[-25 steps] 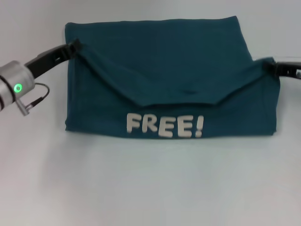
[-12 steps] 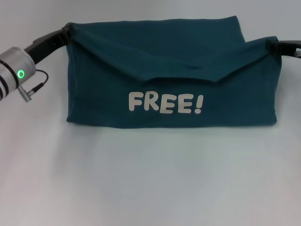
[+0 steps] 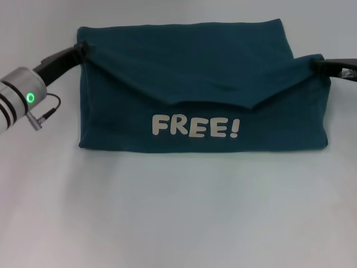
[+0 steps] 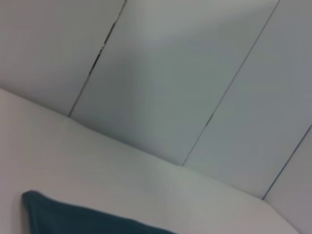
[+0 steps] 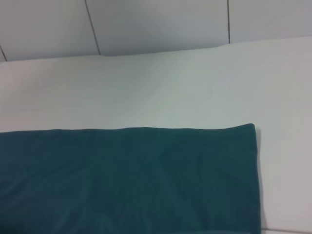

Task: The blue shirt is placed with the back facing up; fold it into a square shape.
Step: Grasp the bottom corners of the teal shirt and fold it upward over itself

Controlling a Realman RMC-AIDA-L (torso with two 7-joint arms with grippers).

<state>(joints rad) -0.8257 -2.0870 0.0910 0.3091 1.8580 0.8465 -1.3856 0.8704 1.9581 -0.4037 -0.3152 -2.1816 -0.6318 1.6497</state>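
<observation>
The blue shirt lies folded on the white table, dark teal, with a white "FREE!" print on its near band. My left gripper is shut on the shirt's left corner and my right gripper on its right corner. Between them a fold of cloth is held up, sagging to a shallow V just above the print. A teal corner of the shirt shows in the left wrist view. The right wrist view shows a flat stretch of the shirt. Neither wrist view shows fingers.
The white table spreads wide in front of the shirt and on both sides. A pale panelled wall stands behind the table's far edge. My left arm's silver wrist, with a green light, hangs over the table at the left.
Both grippers carried the held fold toward the far side, uncovering more of the band with the print. In the last half second they moved back slightly toward the near side and the fold sagged lower.
</observation>
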